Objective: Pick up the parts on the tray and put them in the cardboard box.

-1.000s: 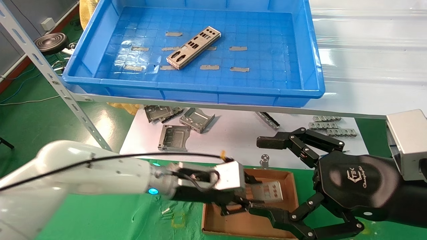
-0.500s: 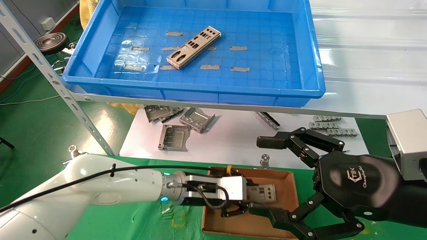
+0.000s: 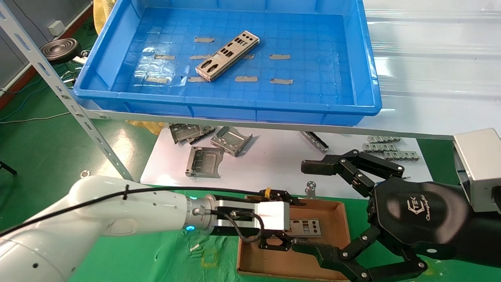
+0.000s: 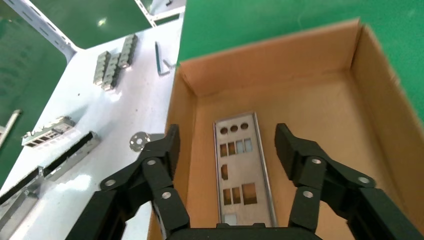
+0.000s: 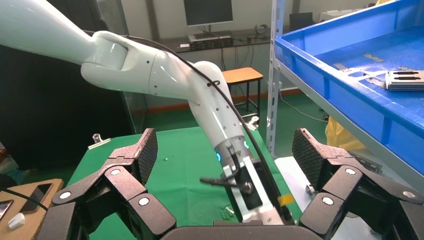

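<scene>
Over the cardboard box, the left gripper is hovering with its jaws spread wide, one part lying flat on the box floor between its fingers without touching them. Another part is resting diagonally in the tray, while the right gripper is waiting released just beside the box

In the head view the left gripper covers the near end of the plate in the cardboard box (whose near wall shows at the bottom of the frame).
</scene>
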### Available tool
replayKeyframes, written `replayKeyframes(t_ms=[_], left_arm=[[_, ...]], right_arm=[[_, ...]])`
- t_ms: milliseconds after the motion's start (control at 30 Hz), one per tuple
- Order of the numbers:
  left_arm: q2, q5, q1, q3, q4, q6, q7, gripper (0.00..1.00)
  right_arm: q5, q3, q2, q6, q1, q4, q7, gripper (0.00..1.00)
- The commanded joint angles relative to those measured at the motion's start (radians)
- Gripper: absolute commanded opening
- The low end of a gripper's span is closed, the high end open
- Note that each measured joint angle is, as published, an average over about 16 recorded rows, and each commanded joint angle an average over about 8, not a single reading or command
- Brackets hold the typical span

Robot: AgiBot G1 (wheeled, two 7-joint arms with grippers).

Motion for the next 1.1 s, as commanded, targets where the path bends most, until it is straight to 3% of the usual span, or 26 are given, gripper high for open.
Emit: replayKeyframes(t_ms=[33,433,900,1100], left_arm=[[-0.006,-0.011,-0.003,-0.001,-0.002,0.012,0.001,1.0],[-0.1,-0.214,0.017,-0.059,0.008,0.274,-0.183,1.0],[-0.106,-0.219,0.022,-0.065,0.004,0.274,-0.184,1.0],[-0.144,-0.234,0.041,-0.1,-0.037,0.283,-0.212,1.0]], right_arm=[[0.0,0.0,0.0,0.0,0.0,0.0,0.0,1.0],[0.0,0.0,0.0,0.0,0.0,0.0,0.0,1.0],[0.0,0.0,0.0,0.0,0.0,0.0,0.0,1.0],[0.0,0.0,0.0,0.0,0.0,0.0,0.0,1.0]])
